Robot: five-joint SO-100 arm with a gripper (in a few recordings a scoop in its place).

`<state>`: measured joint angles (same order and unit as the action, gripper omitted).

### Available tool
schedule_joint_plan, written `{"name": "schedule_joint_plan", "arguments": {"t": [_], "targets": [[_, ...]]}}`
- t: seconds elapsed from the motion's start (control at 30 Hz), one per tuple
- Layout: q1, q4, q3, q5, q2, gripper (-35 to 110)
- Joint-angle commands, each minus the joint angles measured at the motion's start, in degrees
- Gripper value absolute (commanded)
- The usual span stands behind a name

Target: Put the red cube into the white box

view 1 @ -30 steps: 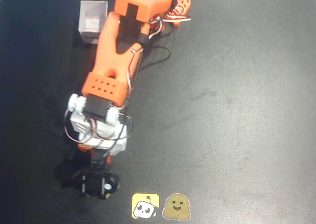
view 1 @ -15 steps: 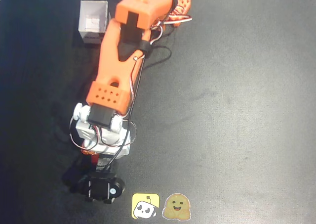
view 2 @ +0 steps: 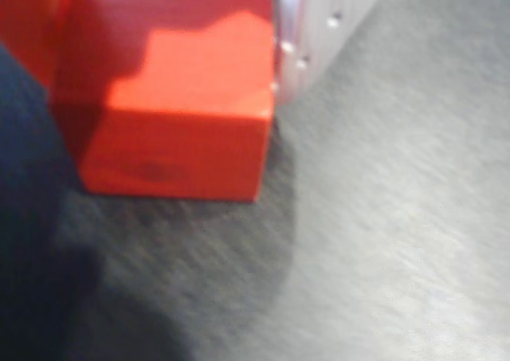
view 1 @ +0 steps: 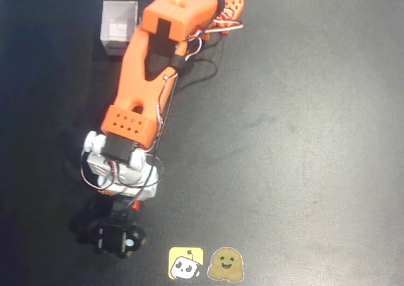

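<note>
In the wrist view the red cube [view 2: 179, 122] is large and close, sitting between the jaws of my gripper [view 2: 159, 54]. The white finger [view 2: 307, 26] presses its right face and an orange-red finger [view 2: 28, 18] lies against its left side, so the gripper is shut on it. The mat behind it is streaked with motion blur while the cube stays sharp. From overhead, the gripper [view 1: 120, 204] is at the lower left and the arm hides the cube. The white box [view 1: 119, 28] stands at the upper left, open side up, right beside the orange upper arm.
The dark mat [view 1: 297, 141] stretches bare to the right of the arm. Two stickers, a yellow one [view 1: 185, 262] and a brown one [view 1: 226, 264], lie near the bottom edge, just right of the gripper. Loose cables [view 1: 202, 52] hang beside the arm.
The wrist and gripper swung slightly right and down half a second ago. They have now shifted back left and down toward the mat, and the upper arm has leaned further left.
</note>
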<state>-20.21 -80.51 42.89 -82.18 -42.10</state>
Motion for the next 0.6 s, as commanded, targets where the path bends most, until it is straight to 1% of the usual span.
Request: {"name": "schedule_joint_plan", "arguments": {"t": [0.0,0.07,0.1,0.3,0.47,0.57], "targets": [[-1.8,-10.3,-14.4,-4.7,2.8,0],[-3.6,-22.1,-31.1,-7.6,9.7,0],[-4.9,-22.9,-33.0,-8.9,9.8,0],[-16.1,-22.9,-17.1,-13.6,-3.0,0],[-26.9,-22.9,-3.8,-12.1,-16.0,0],[-31.3,-22.9,3.8,-11.8,-24.3,0]]}}
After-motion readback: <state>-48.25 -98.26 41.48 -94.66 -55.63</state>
